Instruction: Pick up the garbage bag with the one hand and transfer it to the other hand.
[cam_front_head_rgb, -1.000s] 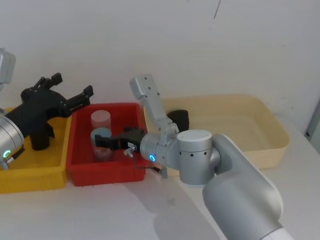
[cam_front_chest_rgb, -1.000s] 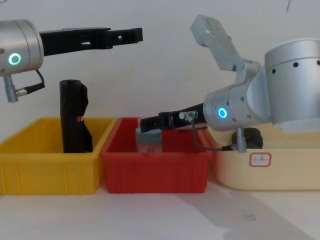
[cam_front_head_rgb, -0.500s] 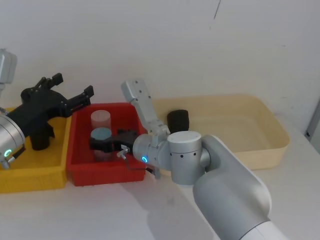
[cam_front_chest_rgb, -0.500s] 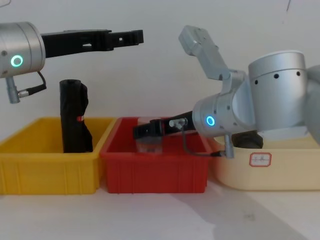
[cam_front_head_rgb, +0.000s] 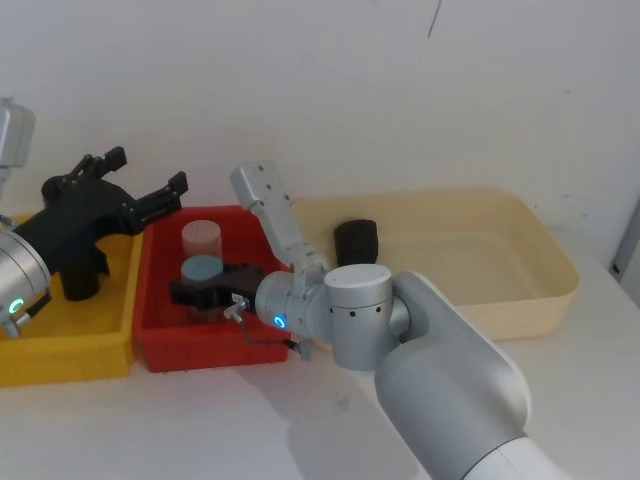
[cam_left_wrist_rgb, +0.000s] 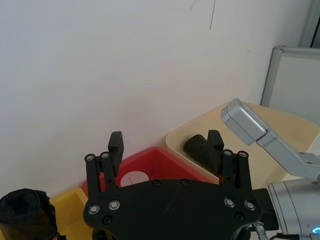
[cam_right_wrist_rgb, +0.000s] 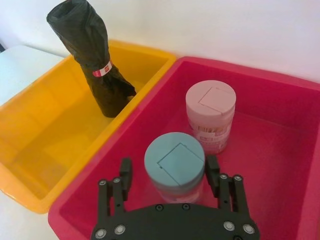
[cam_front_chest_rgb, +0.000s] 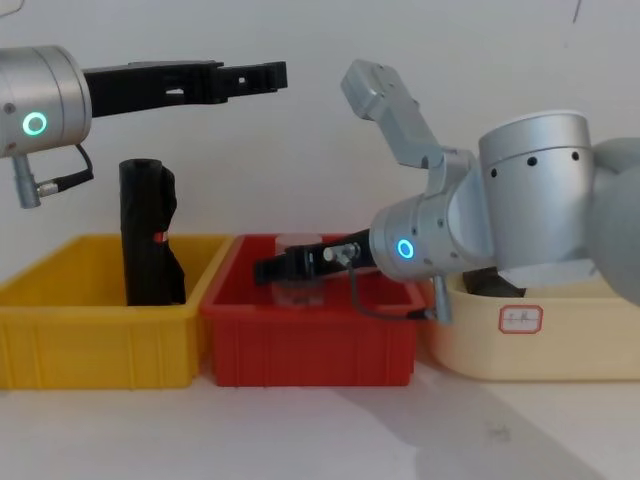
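Jaws of the right gripper (cam_right_wrist_rgb: 170, 172) stand spread, one on each side of the blue-lidded jar (cam_right_wrist_rgb: 175, 165) in the red bin (cam_front_head_rgb: 160, 345); contact with the jar cannot be told. Jaws of the left gripper (cam_front_chest_rgb: 262, 74) are also apart and hold nothing; it hangs well above the red bin's left edge, over the seam with the yellow bin (cam_front_chest_rgb: 100, 335).

Landmark: red bin, middle of three on the tabletop (cam_front_head_rgb: 200, 420).
- Inside the red bin: blue-lidded jar toward the front, pink-lidded jar (cam_right_wrist_rgb: 210, 115) just behind it, both upright.
- Left of the red bin: yellow bin, touching it. The garbage bag, a black roll with a small red mark (cam_right_wrist_rgb: 92, 55), stands in it, leaning slightly.
- Right of the red bin: cream tray (cam_front_head_rgb: 520, 300), just beside it. A dark object (cam_front_head_rgb: 356, 240) stands in the tray's corner nearest the red bin, untouched by either gripper. In the chest view it is mostly hidden behind the right arm.

Right arm reaches across from the cream tray side into the red bin, blue ring light lit. Left arm shows a green ring light.
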